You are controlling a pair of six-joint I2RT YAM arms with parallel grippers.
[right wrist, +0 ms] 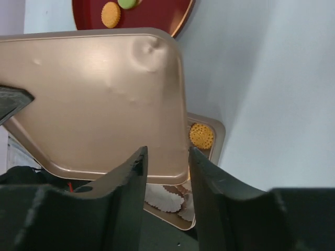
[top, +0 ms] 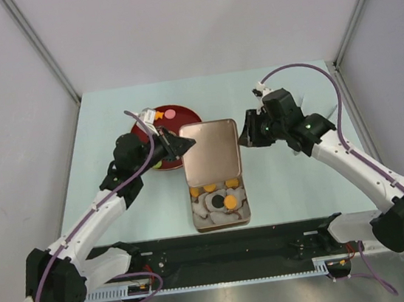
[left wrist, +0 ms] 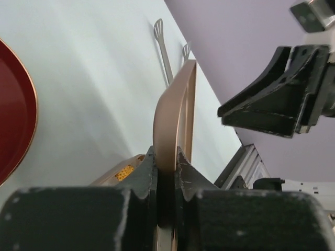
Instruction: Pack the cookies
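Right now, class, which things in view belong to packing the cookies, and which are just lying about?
Belong to the job: cookies; tin base; tin lid, clamped by the left gripper; red plate; paper cups.
Lying about: a pair of metal tongs on the table beyond the lid.

From above, the left hand (top: 185, 144) and its arm cover part of the red plate (top: 190, 115). In the right wrist view the lid (right wrist: 99, 94) hides most of the tin (right wrist: 215, 133), and the top edge cuts the plate and a green cookie (right wrist: 127, 2). The left wrist view crops the plate too.
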